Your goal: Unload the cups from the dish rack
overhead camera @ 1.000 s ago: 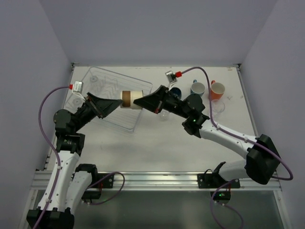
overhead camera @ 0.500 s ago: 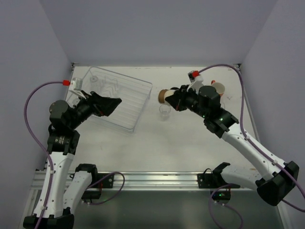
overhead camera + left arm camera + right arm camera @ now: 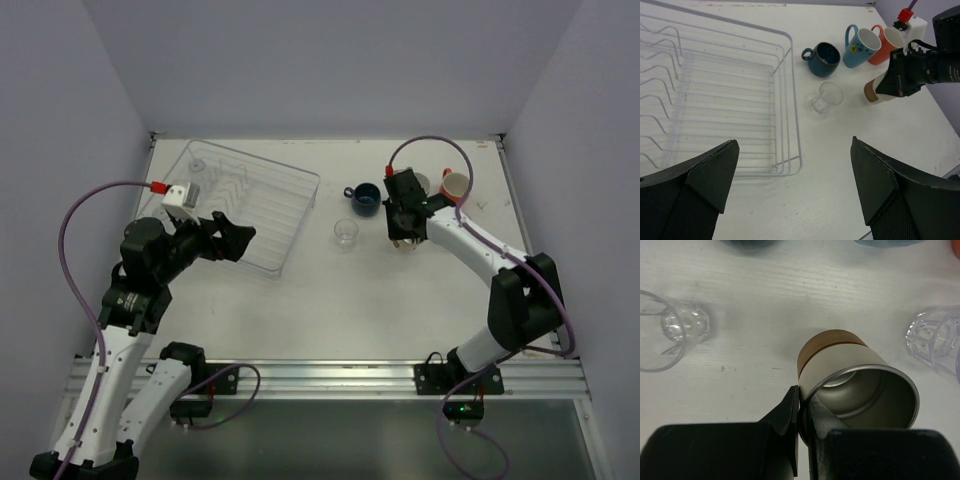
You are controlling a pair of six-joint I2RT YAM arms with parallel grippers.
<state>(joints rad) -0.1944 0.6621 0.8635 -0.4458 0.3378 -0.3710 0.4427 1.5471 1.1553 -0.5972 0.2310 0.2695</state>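
Note:
My right gripper (image 3: 400,230) is shut on the rim of the cream cup (image 3: 852,371), which has a brown base and is tilted just above or on the table; one finger is inside the cup and one outside (image 3: 802,392). The cup stands among the dark blue cup (image 3: 365,197), the light blue mug (image 3: 860,41) and the orange cup (image 3: 456,186). A clear tumbler (image 3: 346,232) stands left of it. My left gripper (image 3: 235,238) is open and empty (image 3: 794,145) over the near right corner of the dish rack (image 3: 262,195). The rack slots seen in the left wrist view (image 3: 715,100) hold no cups.
A second clear tumbler (image 3: 935,340) stands right of the cream cup. The right arm (image 3: 470,250) stretches across the right half of the table. Walls close off the table on the far, left and right sides.
The cream cup passed from my left gripper to my right one above the rack. The right arm carried it right and down beside the mugs. The left gripper drew back, open.

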